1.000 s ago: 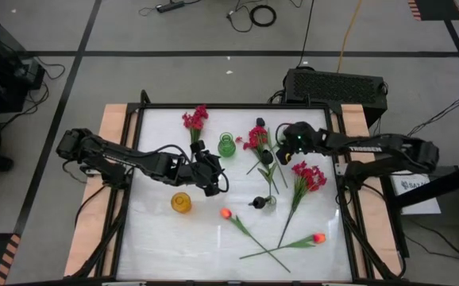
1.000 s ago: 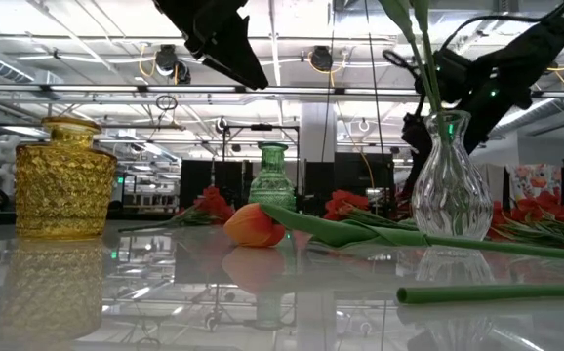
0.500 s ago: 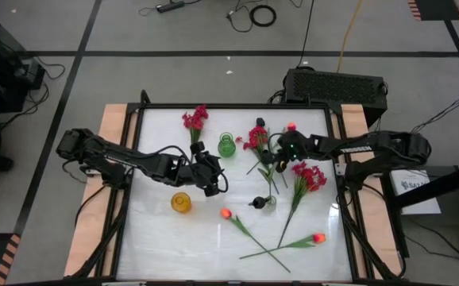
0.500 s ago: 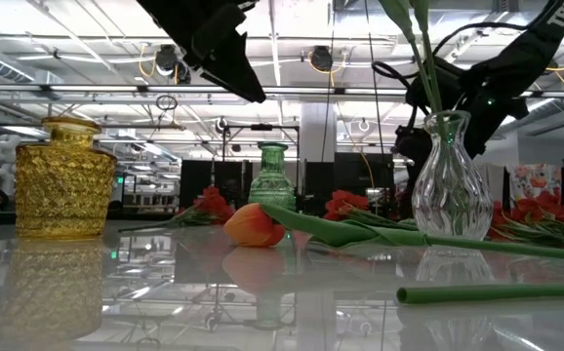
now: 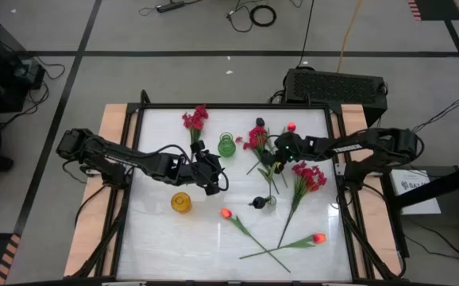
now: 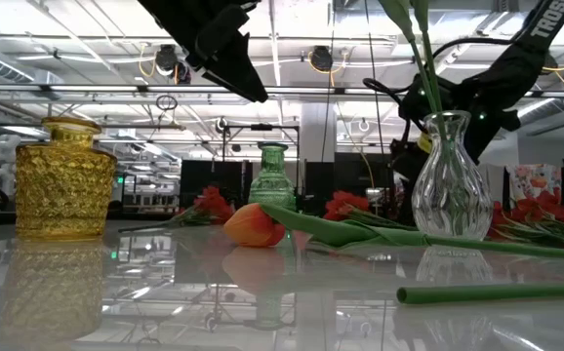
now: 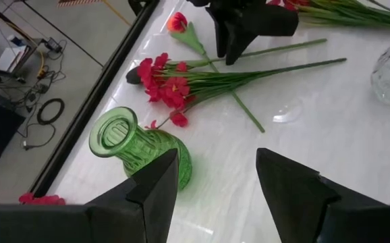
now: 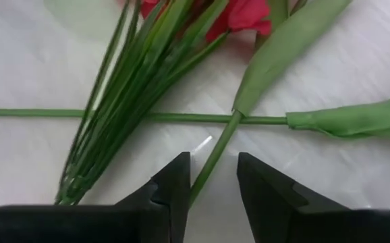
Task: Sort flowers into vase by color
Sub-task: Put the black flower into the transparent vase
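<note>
My right gripper (image 5: 278, 151) (image 8: 212, 192) is open and low over the crossed flowers by the table's far right. Its fingers stand on either side of a thin green stem (image 8: 212, 158) with a broad leaf, not touching it. That stem crosses another stem beside a crimson spray's stem bundle (image 8: 124, 101). An orange tulip bud (image 5: 291, 126) lies just beyond. My left gripper (image 5: 211, 176) (image 7: 215, 202) hangs open near the green vase (image 5: 226, 144) (image 7: 137, 145). The yellow vase (image 5: 181, 202) is unfilled. The clear vase (image 5: 268, 202) (image 6: 451, 180) holds green stems and a black bloom (image 5: 255, 202).
More crimson sprays lie at the far edge (image 5: 195, 119) and on the right (image 5: 309, 176). Two orange tulips (image 5: 225, 213), (image 5: 318, 237) lie with crossed stems near the near edge. Bare table shows at the near left. A black box (image 5: 334, 83) stands behind the table.
My right gripper has moved toward the table's left and down onto the crossed flowers, uncovering the orange tulip bud behind it. No flower or vase has moved.
</note>
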